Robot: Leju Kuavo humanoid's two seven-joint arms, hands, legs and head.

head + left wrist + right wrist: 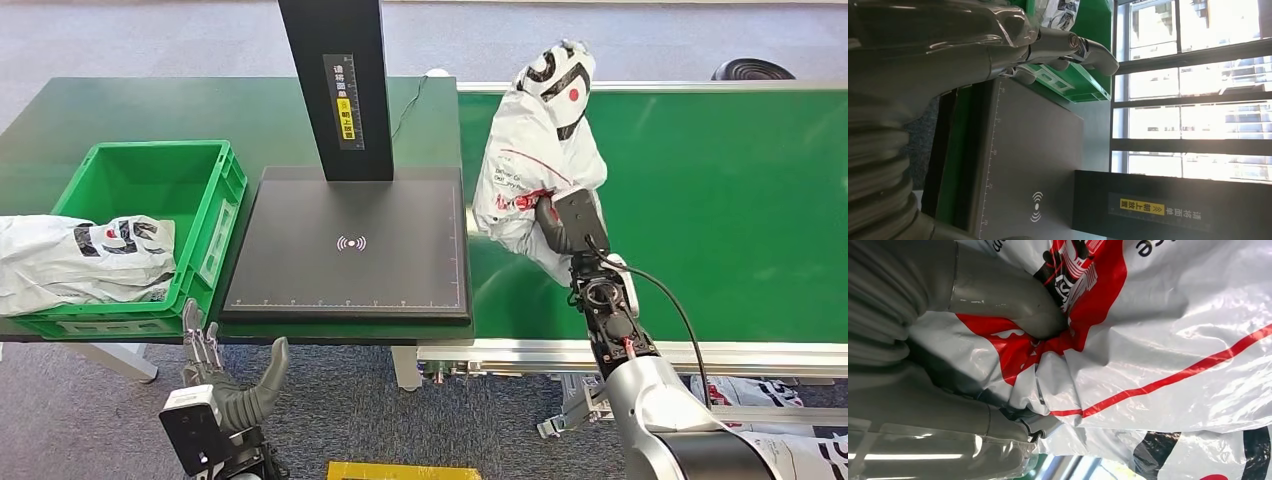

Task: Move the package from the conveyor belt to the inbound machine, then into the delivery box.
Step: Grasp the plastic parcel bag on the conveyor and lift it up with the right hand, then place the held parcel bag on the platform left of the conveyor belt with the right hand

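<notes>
Up close at my right wrist, my fingers are clamped into the white-and-red package, creasing its film; from my head I see that package held above the conveyor belt, beside the inbound machine. My right hand is half buried. My left hand is held at the table's front edge, fingers apart, holding nothing.

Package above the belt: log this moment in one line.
right robot hand grips package | over conveyor belt | left robot hand open, idle
</notes>
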